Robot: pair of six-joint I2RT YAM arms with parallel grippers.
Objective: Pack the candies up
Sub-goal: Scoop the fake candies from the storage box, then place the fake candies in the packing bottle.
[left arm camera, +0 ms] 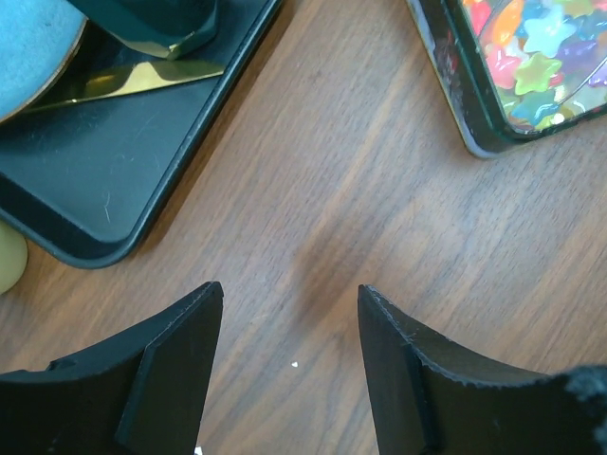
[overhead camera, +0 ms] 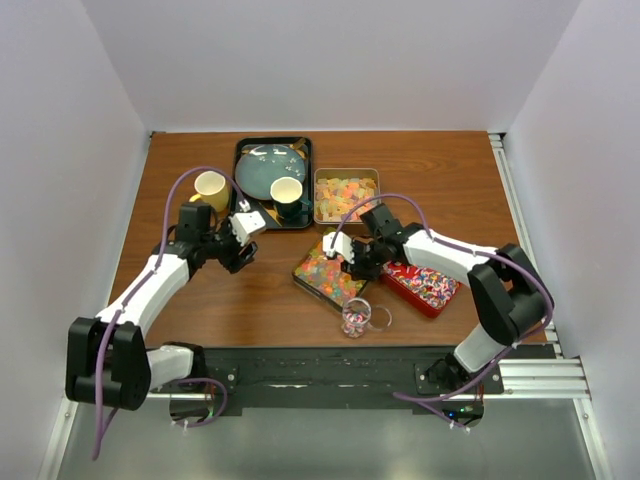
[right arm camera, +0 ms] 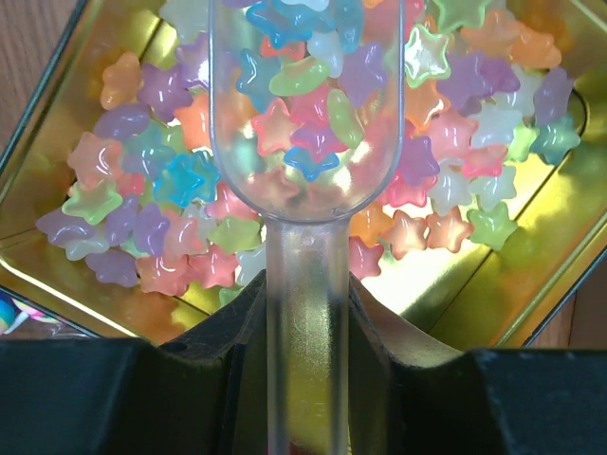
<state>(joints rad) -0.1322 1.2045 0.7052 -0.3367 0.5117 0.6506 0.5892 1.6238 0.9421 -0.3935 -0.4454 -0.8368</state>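
Note:
The candies lie in three tins. Pastel star-shaped ones (right arm camera: 142,190) fill a gold-lined tin (right arm camera: 531,256), which sits mid-table (overhead camera: 322,278). Striped candies are in a red tin (overhead camera: 425,287), and orange and yellow cubes fill a back tin (overhead camera: 345,195). My right gripper (right arm camera: 305,313) is shut on the handle of a clear scoop (right arm camera: 308,114); the scoop holds star candies over the gold-lined tin. Seen from above, this gripper (overhead camera: 352,262) is over that tin. My left gripper (left arm camera: 289,303) is open over bare wood, left of the tins (overhead camera: 240,258).
A small glass jar (overhead camera: 354,318) holding some candies stands near the front edge. A black tray (overhead camera: 240,160) at the back carries a teal plate (overhead camera: 268,168) and a dark cup (overhead camera: 287,195). A yellow cup (overhead camera: 210,187) stands left of it. The tray corner (left arm camera: 95,209) lies close to my left fingers.

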